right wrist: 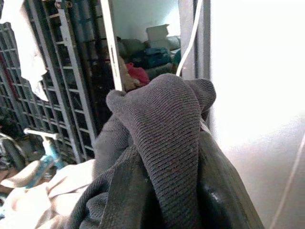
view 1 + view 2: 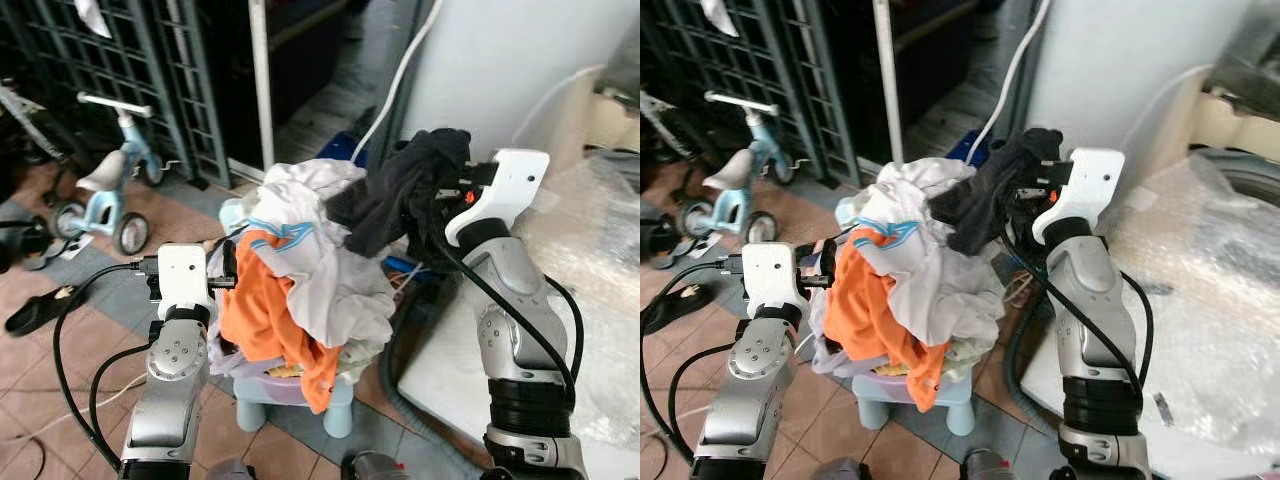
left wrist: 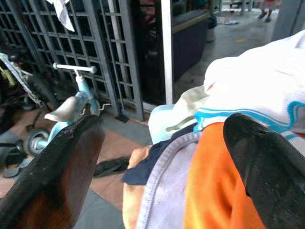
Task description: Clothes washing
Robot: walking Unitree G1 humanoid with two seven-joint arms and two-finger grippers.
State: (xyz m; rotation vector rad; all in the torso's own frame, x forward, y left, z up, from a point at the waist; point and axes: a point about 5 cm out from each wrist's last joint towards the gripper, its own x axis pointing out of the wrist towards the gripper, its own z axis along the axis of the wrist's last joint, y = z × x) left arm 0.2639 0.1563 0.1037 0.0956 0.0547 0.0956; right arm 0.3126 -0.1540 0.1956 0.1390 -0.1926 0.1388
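A heap of clothes (image 2: 320, 270) in white, orange and lilac is piled on a small light-blue stool (image 2: 340, 405). My right gripper (image 2: 440, 190) is shut on a dark grey knitted garment (image 2: 400, 185), lifted above the right side of the heap; in the right wrist view the grey garment (image 1: 162, 143) bunches between the fingers. My left gripper (image 2: 228, 270) stands open at the left side of the heap, its fingers (image 3: 62, 171) spread beside the orange cloth (image 3: 214, 186).
A washing machine (image 2: 590, 290) covered in clear plastic wrap stands at the right. A light-blue tricycle (image 2: 105, 195) and a dark metal gate (image 2: 150, 80) are at the back left. A white pole (image 2: 262, 80) rises behind the heap. Sandals (image 2: 35, 305) lie on the tiled floor.
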